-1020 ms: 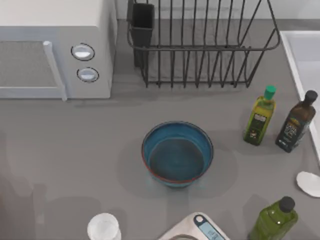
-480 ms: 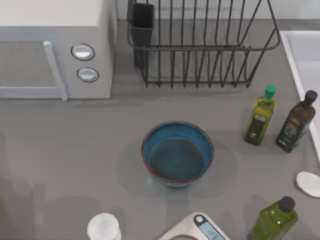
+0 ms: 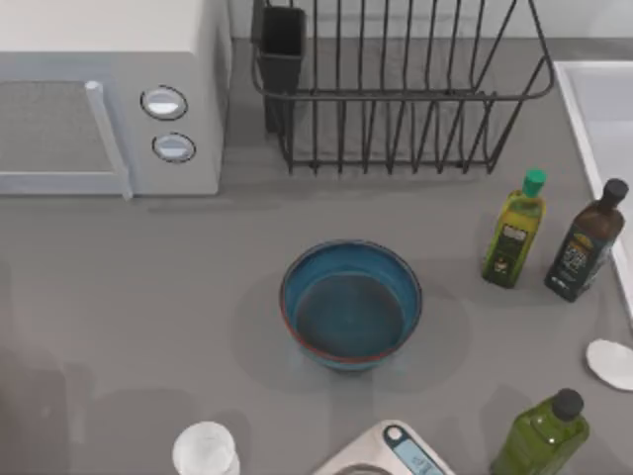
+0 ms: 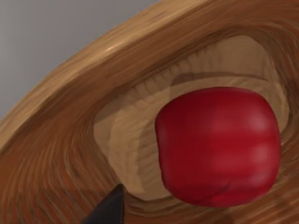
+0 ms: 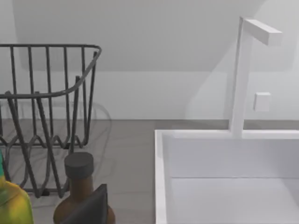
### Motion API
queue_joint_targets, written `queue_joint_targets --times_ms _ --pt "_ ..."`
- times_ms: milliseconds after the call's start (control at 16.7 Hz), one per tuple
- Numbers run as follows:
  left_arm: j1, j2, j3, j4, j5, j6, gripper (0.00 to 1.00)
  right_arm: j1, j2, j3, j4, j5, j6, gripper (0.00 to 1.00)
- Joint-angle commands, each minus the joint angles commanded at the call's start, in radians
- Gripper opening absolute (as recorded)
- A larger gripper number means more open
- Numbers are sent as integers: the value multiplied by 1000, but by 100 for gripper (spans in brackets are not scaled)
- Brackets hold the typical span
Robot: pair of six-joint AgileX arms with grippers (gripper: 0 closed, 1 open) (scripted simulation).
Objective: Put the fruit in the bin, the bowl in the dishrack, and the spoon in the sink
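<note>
Here, left gripper (image 4: pixel 105 212) fingertip beside fruit (image 4: pixel 218 145) in wooden bin (image 4: pixel 70 116)

A glossy red fruit (image 4: pixel 218 145) lies in a bin (image 4: pixel 93 112) of ridged, warm-grained wood, seen from the left wrist. On the matt grey counter (image 3: pixel 148 287), a smooth blue bowl (image 3: pixel 351 305) with a reddish-brown rim sits before a dishrack (image 3: pixel 396 89) of thin black wire. The sink (image 5: pixel 224 172) looks smooth, pale and matt, beside glossy bottles (image 3: pixel 514 230).
</note>
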Motion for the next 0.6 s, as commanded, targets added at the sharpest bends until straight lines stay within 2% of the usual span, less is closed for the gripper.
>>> queue_joint_targets --times_ms 420,600 --pt "-1 -1 -1 1 0 1 100 0 0 0 0 0 0 100" --pt "-28 -53 -59 59 5 58 100 0 0 0 0 0 0 100"
